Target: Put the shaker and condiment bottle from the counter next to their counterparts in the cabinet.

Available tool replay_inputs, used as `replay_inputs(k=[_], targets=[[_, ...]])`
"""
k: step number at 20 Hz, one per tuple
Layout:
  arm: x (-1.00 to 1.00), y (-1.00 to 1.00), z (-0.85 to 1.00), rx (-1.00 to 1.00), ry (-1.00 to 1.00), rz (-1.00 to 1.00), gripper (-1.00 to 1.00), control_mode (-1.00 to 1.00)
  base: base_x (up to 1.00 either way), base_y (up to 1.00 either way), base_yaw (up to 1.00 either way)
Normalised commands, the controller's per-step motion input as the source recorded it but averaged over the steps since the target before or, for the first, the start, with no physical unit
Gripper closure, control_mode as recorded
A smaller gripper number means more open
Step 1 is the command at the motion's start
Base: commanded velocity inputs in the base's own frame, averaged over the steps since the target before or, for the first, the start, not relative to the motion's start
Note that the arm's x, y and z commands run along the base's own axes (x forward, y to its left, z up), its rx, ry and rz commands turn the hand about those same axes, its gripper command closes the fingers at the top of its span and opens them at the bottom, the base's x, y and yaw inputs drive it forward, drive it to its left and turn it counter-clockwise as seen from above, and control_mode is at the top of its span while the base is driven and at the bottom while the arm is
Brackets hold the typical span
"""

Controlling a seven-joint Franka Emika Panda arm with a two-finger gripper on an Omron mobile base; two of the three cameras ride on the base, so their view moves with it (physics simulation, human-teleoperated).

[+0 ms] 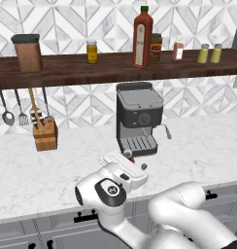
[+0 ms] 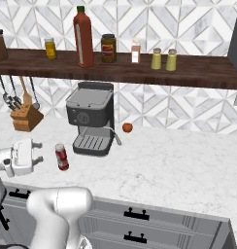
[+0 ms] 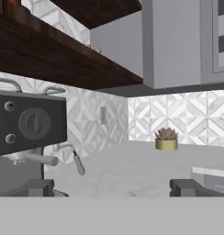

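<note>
The condiment bottle (image 2: 61, 156), squat and red with a white cap, stands upright on the counter (image 2: 164, 165) in front of the coffee machine (image 2: 90, 117). My gripper (image 2: 39, 151) hovers just to its left, open and holding nothing, its fingers pointing toward the bottle. In the left base view only a red sliver of the condiment bottle (image 1: 131, 159) peeks out behind my gripper (image 1: 135, 160). Two yellow-green shakers (image 2: 156, 58) (image 2: 171, 59) stand side by side on the cabinet shelf (image 2: 198, 70). The tall red bottle (image 2: 83, 36) with a green cap stands further left. In the hand view my gripper (image 3: 113, 188) is empty.
On the shelf there are also a dark jar (image 2: 108, 48), a small white-capped bottle (image 2: 135, 51) and a yellow jar (image 2: 50, 48). A knife block (image 2: 26, 116) and hanging utensils sit at the left. A small red fruit (image 2: 127, 127) lies beside the machine. A potted succulent (image 3: 166, 140) stands far along the counter.
</note>
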Motion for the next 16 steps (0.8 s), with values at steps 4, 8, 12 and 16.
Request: replay_inputs(k=[4,8,12,16], targets=[[0.20,0.64,-0.62,0.00,0.00,-0.05,-1.00,-1.00,0.00,0.00,0.00],[0.35,0.11,-0.30,0.00,0.00,-0.02,-1.00,-1.00,0.00,0.00,0.00],[0.32,0.04,-0.33,0.00,0.00,-0.01,-1.00,-1.00,0.00,0.00,0.00],[0.19,0.01,-0.37,0.00,-0.01,0.00,-1.00,-1.00,0.00,0.00,0.00]])
